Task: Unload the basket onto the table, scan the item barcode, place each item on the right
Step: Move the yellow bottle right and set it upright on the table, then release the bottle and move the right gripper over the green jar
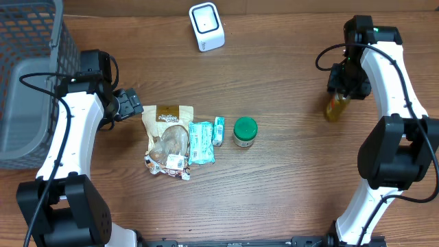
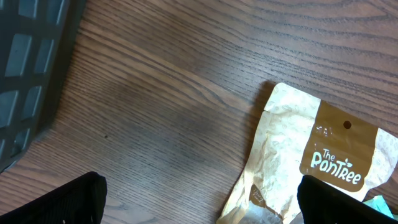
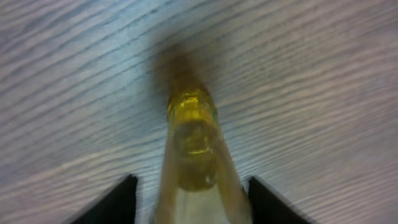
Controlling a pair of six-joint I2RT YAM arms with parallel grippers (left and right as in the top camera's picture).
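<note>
Wooden desk hosting a barcode scan, with the right pincer standing parted around a yellow bottle at 3 o'clock.
Its fingers are flanking the bottle with a slim gap on each side, so nothing is being gripped. The bottle is sitting well apart from the white scanner at 12 o'clock, and whether its code is read I cannot tell. Out at left, the left pincer is gaping wide and empty beside the pouch, where packets and a green-lidded jar are waiting, probably unscanned. At 9 o'clock the grey basket is showing nothing inside.
</note>
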